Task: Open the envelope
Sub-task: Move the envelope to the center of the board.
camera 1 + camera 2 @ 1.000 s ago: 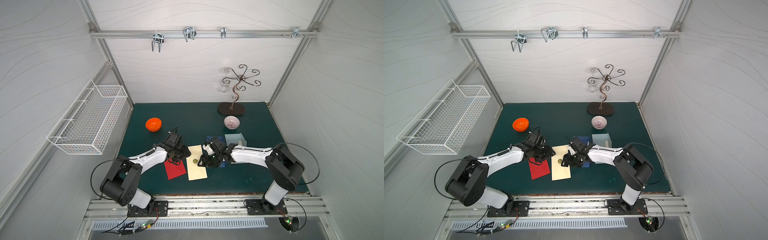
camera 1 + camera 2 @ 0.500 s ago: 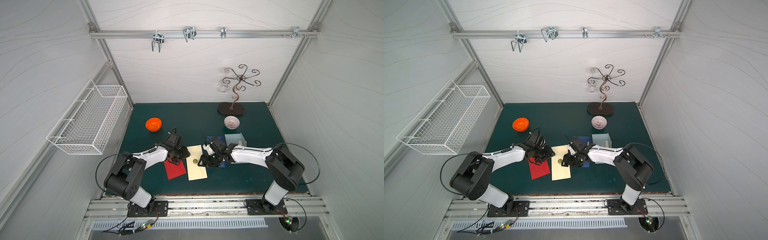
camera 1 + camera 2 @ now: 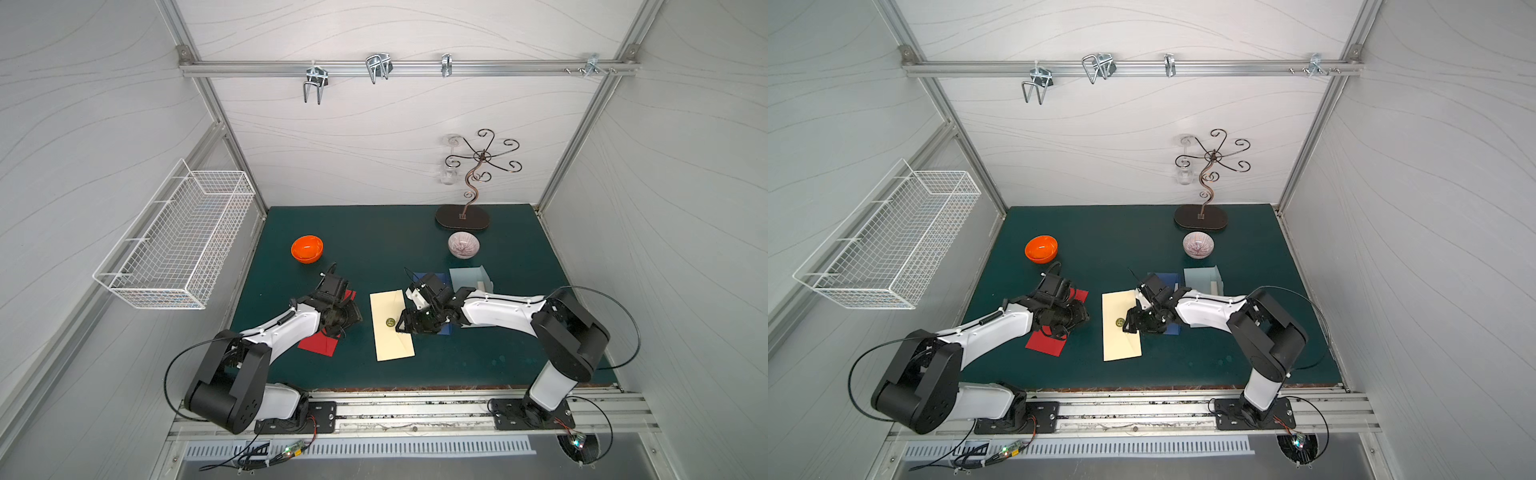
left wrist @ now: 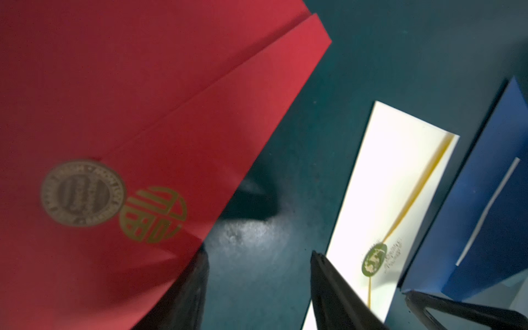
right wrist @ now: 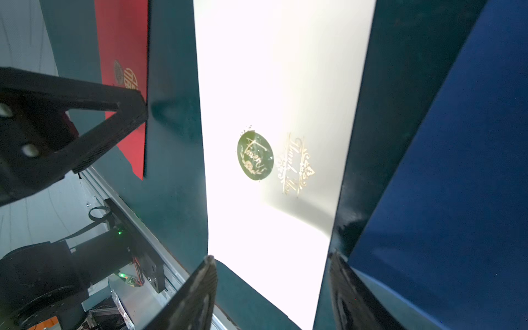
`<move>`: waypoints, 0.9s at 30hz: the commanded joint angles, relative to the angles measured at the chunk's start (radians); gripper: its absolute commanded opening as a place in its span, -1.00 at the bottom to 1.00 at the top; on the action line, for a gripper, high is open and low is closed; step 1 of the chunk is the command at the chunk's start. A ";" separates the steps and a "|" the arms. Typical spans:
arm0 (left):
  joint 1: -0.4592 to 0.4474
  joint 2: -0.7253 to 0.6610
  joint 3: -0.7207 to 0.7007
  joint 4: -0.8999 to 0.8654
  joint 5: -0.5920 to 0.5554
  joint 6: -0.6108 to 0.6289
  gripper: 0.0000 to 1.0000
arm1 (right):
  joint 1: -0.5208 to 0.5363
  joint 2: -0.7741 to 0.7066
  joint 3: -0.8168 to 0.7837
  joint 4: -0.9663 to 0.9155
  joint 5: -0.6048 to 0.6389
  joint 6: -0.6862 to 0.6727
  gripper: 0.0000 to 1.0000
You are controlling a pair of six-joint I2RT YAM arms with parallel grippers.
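A green-covered counter (image 3: 374,249) is seen from above, with two white-and-black robot arms reaching in from its near edge. A long cream paper envelope (image 3: 392,345) lies flat at the middle of the counter between the two arms. Its flap is down under a round dark-green sticker seal (image 3: 390,322), with gold lettering beside the seal.

The right hand (image 3: 403,326) is at the cream envelope's right edge, close to the seal. Its fingers are spread apart and hold nothing. In the right wrist view the envelope (image 5: 271,85) shows between them. Whether a fingertip touches the paper cannot be told. A dark blue envelope (image 5: 457,171) lies partly under this hand, just beside the cream one.

The left hand (image 3: 351,320) is also spread and empty, over the right edge of a red envelope with a gold emblem (image 4: 143,100), near the cream envelope but apart from it.

Farther back stand a glossy orange bowl (image 3: 306,248), a pale patterned bowl (image 3: 463,245) and a curly dark metal stand (image 3: 462,217). A light blue open envelope lies beside the dark blue one.
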 commanded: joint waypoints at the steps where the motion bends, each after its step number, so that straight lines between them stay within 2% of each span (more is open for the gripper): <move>1: 0.001 -0.071 0.022 0.015 0.009 0.025 0.21 | 0.004 -0.031 -0.006 -0.015 0.001 0.007 0.28; 5: 0.041 -0.091 0.062 -0.084 -0.151 0.031 0.24 | 0.004 -0.025 -0.009 -0.009 -0.001 0.011 0.28; 7: 0.090 -0.072 0.068 -0.090 -0.175 0.027 0.24 | 0.004 -0.021 -0.009 -0.007 -0.004 0.011 0.28; 11: 0.175 -0.011 0.073 -0.034 -0.105 0.019 0.24 | 0.004 -0.018 -0.007 -0.007 -0.007 0.010 0.28; 17: 0.193 0.067 0.066 0.057 0.005 0.025 0.24 | 0.003 -0.012 -0.002 -0.012 -0.006 0.007 0.28; 27: 0.209 0.169 0.059 0.015 -0.140 0.008 0.23 | 0.003 0.001 0.009 -0.019 -0.005 0.001 0.28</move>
